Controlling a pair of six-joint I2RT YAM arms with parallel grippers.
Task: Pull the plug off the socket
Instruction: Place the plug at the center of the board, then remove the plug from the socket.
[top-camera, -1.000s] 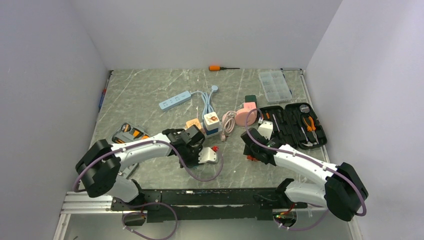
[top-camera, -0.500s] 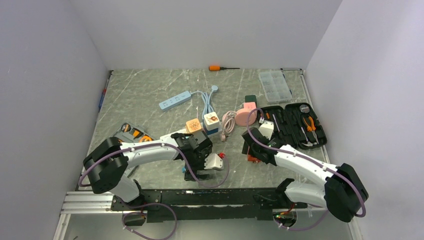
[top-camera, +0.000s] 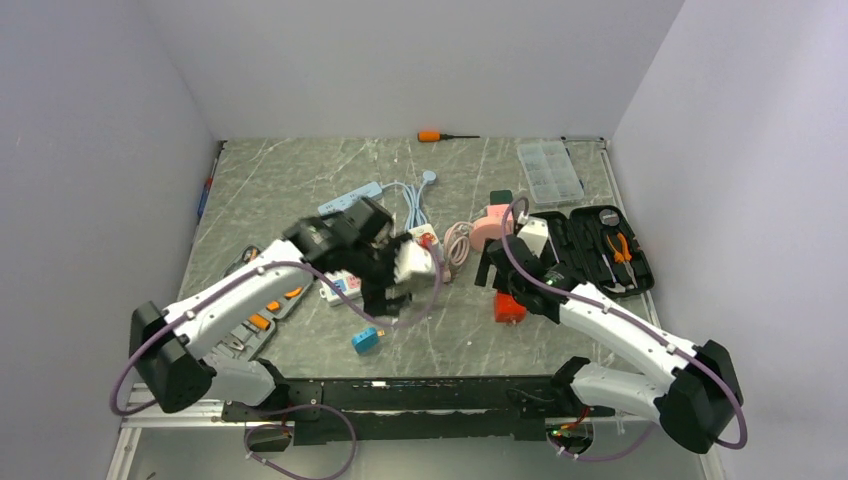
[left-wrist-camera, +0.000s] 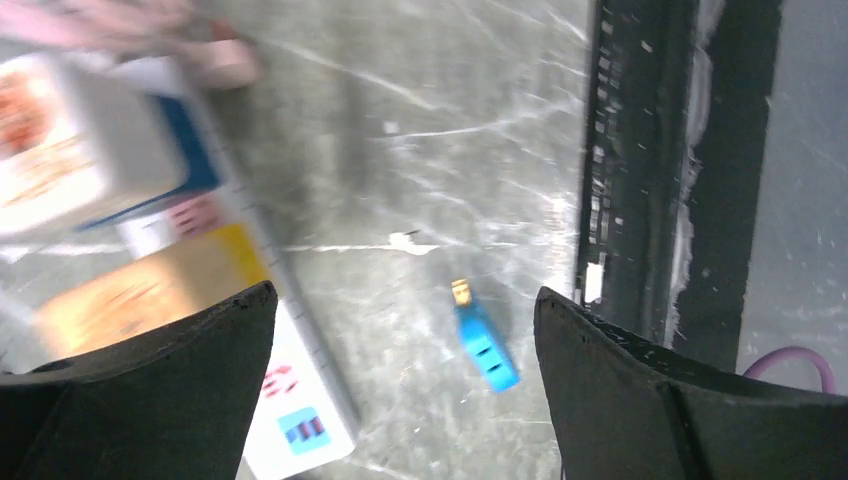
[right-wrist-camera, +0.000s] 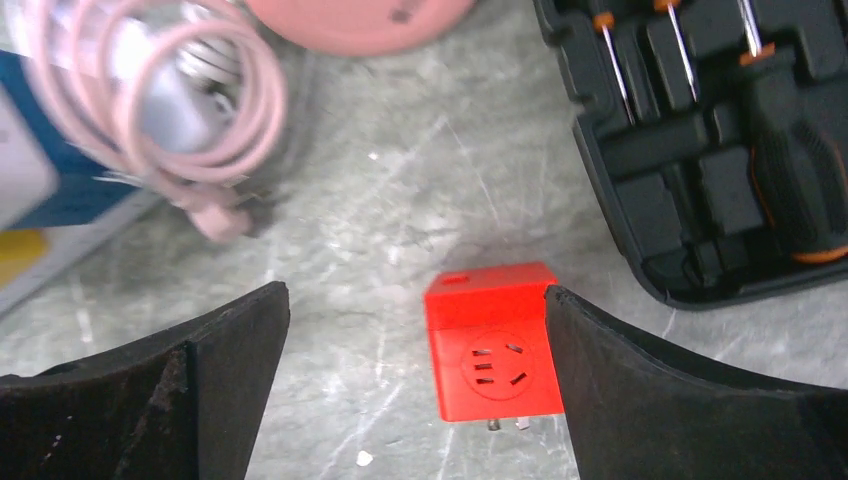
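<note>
Socket (left-wrist-camera: 290, 400) lies on your grey marbled table (top-camera: 280, 180), blue plug (left-wrist-camera: 485, 345) loose nearby, white walls (top-camera: 400, 60) around; left gripper (left-wrist-camera: 405, 295), right gripper (right-wrist-camera: 416, 292) both spread, empty.

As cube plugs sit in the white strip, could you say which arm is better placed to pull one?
Left, probably: the open left gripper hangs over the strip and its cube plugs; the right gripper is over the red cube.

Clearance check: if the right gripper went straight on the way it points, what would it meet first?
Probably the red cube-shaped plug adapter lying on the grey marble table, just off-centre between the sides of the open right gripper; depth is unclear.
</note>
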